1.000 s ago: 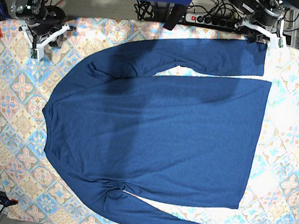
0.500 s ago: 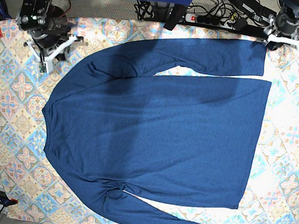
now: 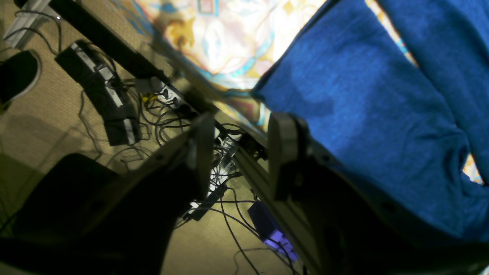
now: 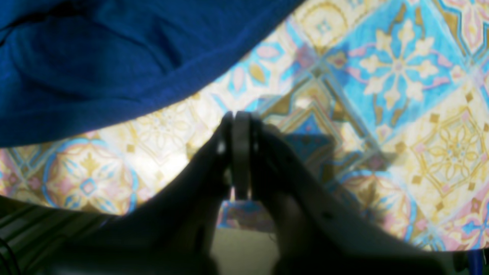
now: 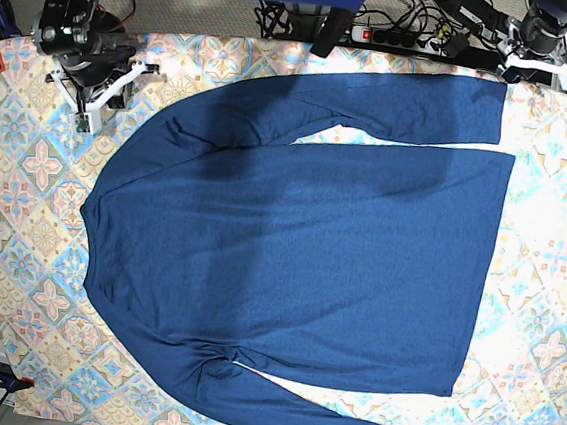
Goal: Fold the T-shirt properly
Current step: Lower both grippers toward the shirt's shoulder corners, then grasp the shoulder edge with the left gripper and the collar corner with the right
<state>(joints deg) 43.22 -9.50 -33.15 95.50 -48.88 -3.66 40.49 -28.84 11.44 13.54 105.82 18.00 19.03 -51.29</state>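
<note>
Left gripper (image 5: pixel 546 55) — jaws apart, nothing between them. A second ago shut at the upper sleeve's cuff (image 5: pixel 483 103); now off it, raised and drawn back past the worktop's (image 5: pixel 546 298) far edge, above the cables (image 3: pixel 168 126). In the left wrist view, open left gripper (image 3: pixel 237 130) over floor and power strips, with blue cloth just to one side and not touching.

Right gripper (image 5: pixel 99 94) — closed on nothing, pads pressed together in its wrist view (image 4: pixel 240 118). Shifted a little toward the shoulder since a second ago; hangs over bare tablecloth (image 4: pixel 401 95), just beside the shirt's edge, apart from it.

Meaning for the task, as a judgement: reads as a release after spreading — sleeve laid out flat, cloth smooth, no fold made yet. Spreading looks done and folding proper not begun. Likely next: a fresh grasp at sleeve or shoulder for a first fold inward.

Long-sleeved shirt (image 5: pixel 290 253) flat on the worktop, filling most of it. Neck toward the base view's left, hem toward its right — long axis running left to right across that view. One sleeve straight along the far edge, almost parallel to the body with a thin wedge of tablecloth between. Other sleeve (image 5: pixel 324 417) along the near edge, slanting slightly down to a cuff at the bottom of the view.
</note>
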